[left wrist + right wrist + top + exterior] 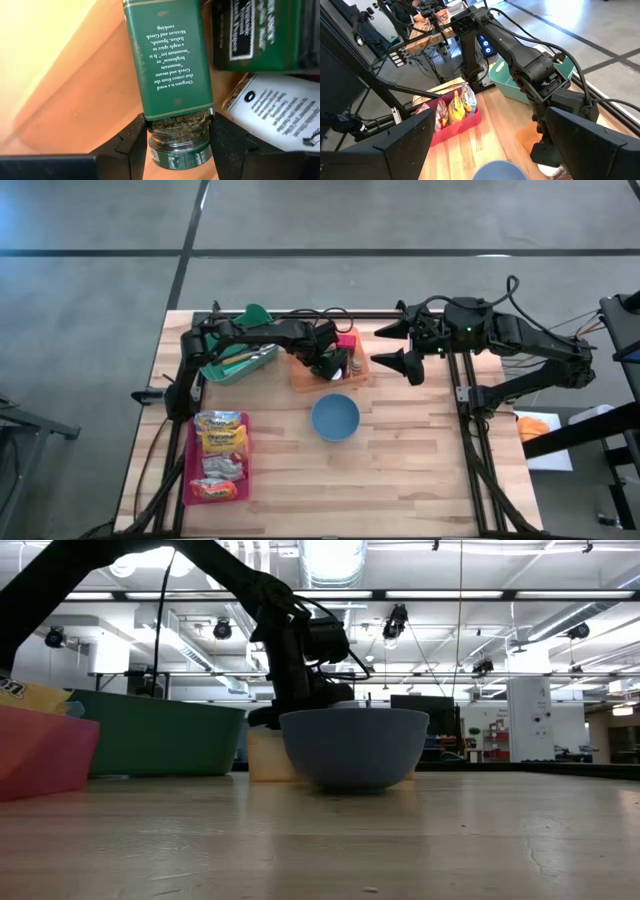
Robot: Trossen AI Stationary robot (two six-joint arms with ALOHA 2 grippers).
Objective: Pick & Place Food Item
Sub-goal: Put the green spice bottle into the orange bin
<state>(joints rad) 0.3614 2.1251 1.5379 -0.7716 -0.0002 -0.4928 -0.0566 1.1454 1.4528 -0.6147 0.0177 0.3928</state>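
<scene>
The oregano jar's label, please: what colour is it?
Dark green with pale lettering, best in the left wrist view.

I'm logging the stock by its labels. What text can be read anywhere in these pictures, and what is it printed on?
Green label of the oregano jar, between the left tool's fingers: "Oregano is a word that comes from the Greek and means 'mountain brightness' or 'mountain joy.' It is a staple spice in Italian, Spanish, Mexican and Greek cooking"
White-labelled jar: print too small to read.
Dark green jar: print blurred.
Snack packets: unreadable.
</scene>
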